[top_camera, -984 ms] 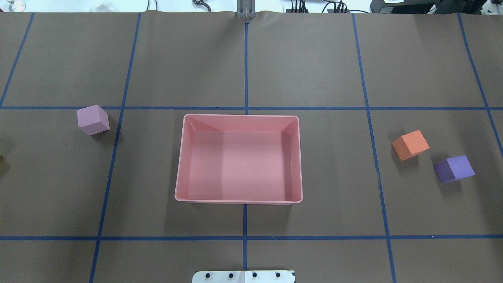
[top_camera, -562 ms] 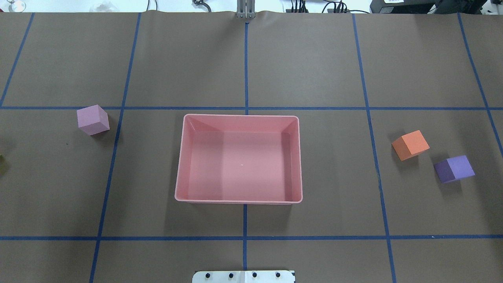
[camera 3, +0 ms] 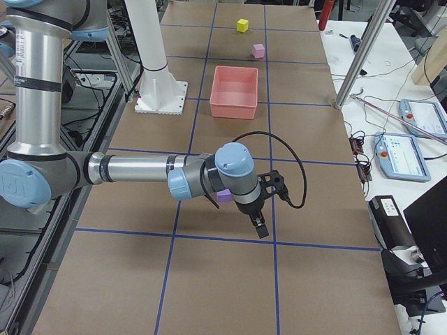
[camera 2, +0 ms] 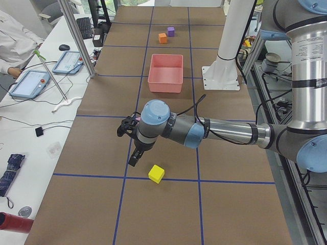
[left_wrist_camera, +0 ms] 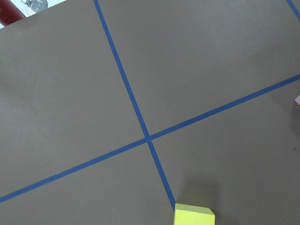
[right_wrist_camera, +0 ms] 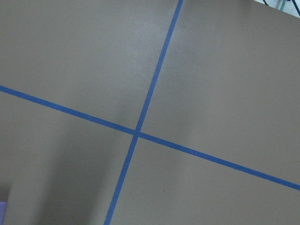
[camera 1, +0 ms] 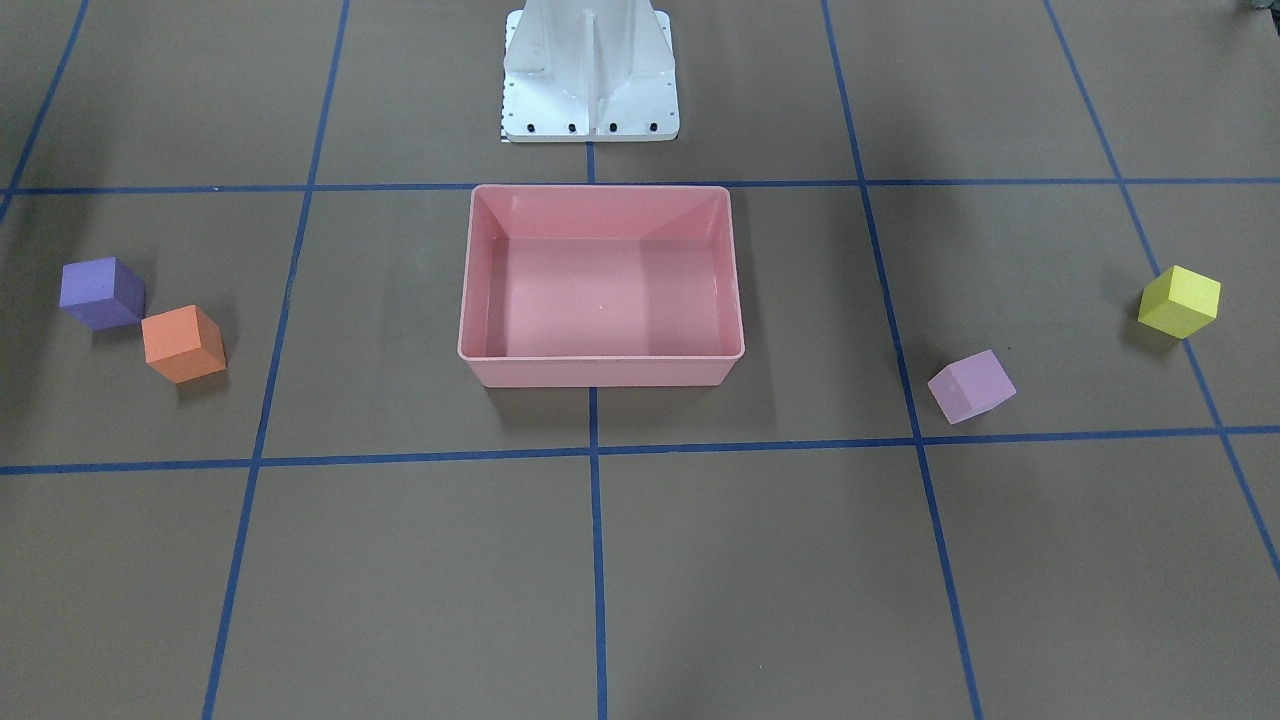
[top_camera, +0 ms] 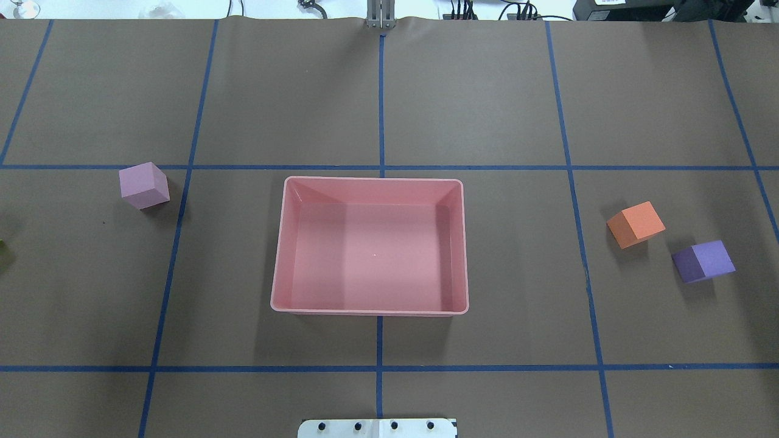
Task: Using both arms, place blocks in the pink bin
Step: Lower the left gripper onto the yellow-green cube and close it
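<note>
Two grippers showed only in the views from the table's ends, so whether their jaws stood apart or together could not be told. The left gripper hung high over the table, clear of the yellow block. The right gripper hung over bare brown covering at the opposite end, near the purple block.

The orange block lay just beside the purple one, with a narrow gap between them, on the robot's right of the pink bin. The pale lilac block lay on the robot's left, between the bin and the yellow block. All four blocks rested on the table, outside the bin.

The bin sat centred before the white base, astride a blue tape line. A person's white sleeve showed at a side bench.
</note>
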You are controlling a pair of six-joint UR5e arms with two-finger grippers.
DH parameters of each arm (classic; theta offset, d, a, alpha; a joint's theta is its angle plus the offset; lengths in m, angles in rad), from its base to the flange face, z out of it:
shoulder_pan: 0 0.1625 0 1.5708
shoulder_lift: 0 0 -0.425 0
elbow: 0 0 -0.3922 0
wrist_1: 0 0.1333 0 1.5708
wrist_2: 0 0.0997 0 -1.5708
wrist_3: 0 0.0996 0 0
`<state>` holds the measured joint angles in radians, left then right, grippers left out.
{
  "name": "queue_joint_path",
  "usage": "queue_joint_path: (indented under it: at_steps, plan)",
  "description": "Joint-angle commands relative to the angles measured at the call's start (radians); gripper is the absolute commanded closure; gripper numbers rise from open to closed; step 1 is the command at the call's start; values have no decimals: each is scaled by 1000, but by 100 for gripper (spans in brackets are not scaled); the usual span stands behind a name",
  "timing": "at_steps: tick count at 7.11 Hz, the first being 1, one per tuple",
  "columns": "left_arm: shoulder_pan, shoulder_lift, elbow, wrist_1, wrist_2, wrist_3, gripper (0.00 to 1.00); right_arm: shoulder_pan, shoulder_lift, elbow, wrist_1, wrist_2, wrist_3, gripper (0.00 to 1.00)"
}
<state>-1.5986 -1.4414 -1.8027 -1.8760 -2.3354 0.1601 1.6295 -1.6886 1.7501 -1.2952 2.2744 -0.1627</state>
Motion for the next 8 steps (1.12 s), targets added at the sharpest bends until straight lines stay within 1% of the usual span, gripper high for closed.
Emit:
queue_joint_path:
  at_steps: [1,2,3,4,5,7,8]
  plan:
    - [63,12,54,-75,-1,4,0,-52,6,-3,7,-1,5,0]
    - [92,41,101,-165,4,-5,0,-60,6,-1,8,-1,12,0]
    - [106,50,149,-213,2,-7,0,-62,6,-1,8,0,18,0]
    - [130,61,154,-225,1,-26,0,-62,4,-1,8,-1,20,0]
    - [187,68,158,-256,5,-90,0,-62,4,-1,8,-1,20,0]
    - [259,84,267,-439,7,-167,0,-62,4,-1,8,0,20,0]
    - [278,84,279,-460,7,-186,0,-62,4,-3,8,-1,20,0]
